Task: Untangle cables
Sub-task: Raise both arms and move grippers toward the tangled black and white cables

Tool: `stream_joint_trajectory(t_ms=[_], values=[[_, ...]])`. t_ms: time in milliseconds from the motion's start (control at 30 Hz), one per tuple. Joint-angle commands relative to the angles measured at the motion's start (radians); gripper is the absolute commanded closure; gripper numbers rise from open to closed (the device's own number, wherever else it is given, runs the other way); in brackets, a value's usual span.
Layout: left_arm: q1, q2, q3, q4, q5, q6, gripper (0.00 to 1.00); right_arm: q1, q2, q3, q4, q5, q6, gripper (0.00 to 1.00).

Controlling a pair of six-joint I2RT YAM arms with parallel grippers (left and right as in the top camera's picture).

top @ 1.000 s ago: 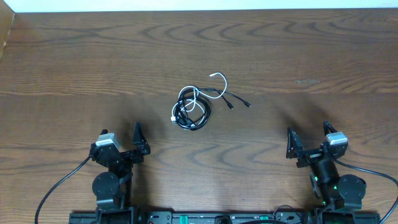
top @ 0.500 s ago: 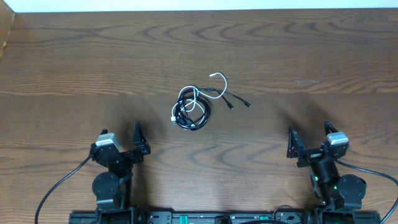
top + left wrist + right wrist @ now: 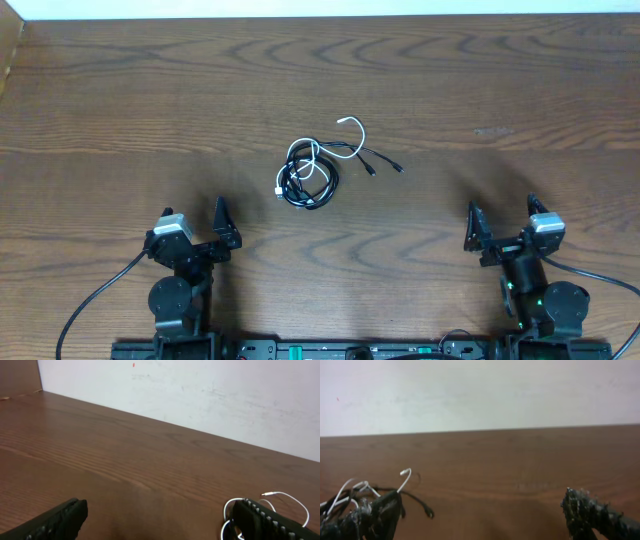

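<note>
Overhead view: the cables (image 3: 315, 168) lie in one tangled bundle near the middle of the table (image 3: 120, 100), well ahead of both arms. The two black cords (image 3: 305, 190) are coiled into a loose ring, and the white cord (image 3: 352, 124) threads through it and arcs out at the upper right. Two black plug ends (image 3: 397, 167) stick out to the right of the ring. A small white plug (image 3: 278, 190) sits at the ring's left edge.

The left gripper (image 3: 193, 218) rests near the front edge with its fingers spread apart, holding nothing. The right gripper (image 3: 502, 215) is likewise spread and empty. Both are well apart from the bundle, with bare wood in between. The thick arm wires (image 3: 90, 300) trail off toward the outer sides at the front.

Left wrist view: the cables (image 3: 280, 497) show at lower right, partly hidden behind that gripper's right finger (image 3: 270, 517). A pale wall (image 3: 200, 390) rises behind the table's far edge.

Right wrist view: the cables (image 3: 350, 491) sit at lower left, partly masked by the left finger (image 3: 375, 515). How the cords cross inside the bundle cannot be made out.
</note>
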Motion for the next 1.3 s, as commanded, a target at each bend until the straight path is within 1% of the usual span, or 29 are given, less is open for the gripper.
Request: stream_joint_trajectory(t_ms=[0,100,200,333,433,633,700,800,867,933,1100,1267], values=[[-0.003,0.003,0.023,-0.031,-0.010,-0.001,0.02,-0.007,-0.002,-0.002,0.050,0.007,-0.025,0.01],[-0.003,0.003,0.065,-0.040,-0.009,-0.001,0.02,-0.007,-0.001,-0.002,0.134,0.008,-0.038,0.01],[-0.003,0.003,0.122,-0.082,-0.002,-0.006,0.03,-0.007,0.006,-0.001,0.216,0.008,-0.038,0.01],[-0.003,0.013,0.179,-0.092,0.044,-0.017,0.02,-0.007,0.024,0.000,0.279,0.007,-0.037,0.01],[-0.003,0.042,0.219,-0.095,0.048,-0.017,0.02,-0.007,0.042,0.006,0.297,0.007,-0.037,0.01],[-0.003,0.191,0.332,-0.121,0.064,-0.017,0.02,-0.007,0.131,0.040,0.358,0.007,-0.039,0.01],[-0.003,0.257,0.370,-0.120,0.104,-0.017,0.02,-0.007,0.176,0.062,0.384,0.006,-0.045,0.01],[-0.003,0.375,0.446,-0.122,0.211,-0.021,0.02,-0.007,0.259,0.116,0.393,-0.001,-0.046,0.01],[-0.003,0.473,0.526,-0.161,0.298,-0.020,0.02,-0.007,0.348,0.179,0.393,-0.056,-0.076,0.01],[-0.003,0.545,0.597,-0.227,0.330,-0.020,0.02,-0.007,0.413,0.232,0.392,-0.092,-0.087,0.01],[-0.003,0.716,0.777,-0.423,0.339,-0.020,0.02,-0.007,0.613,0.400,0.373,-0.210,-0.086,0.01],[-0.003,0.874,0.944,-0.625,0.340,-0.020,0.02,-0.007,0.818,0.568,0.274,-0.312,-0.067,0.01]])
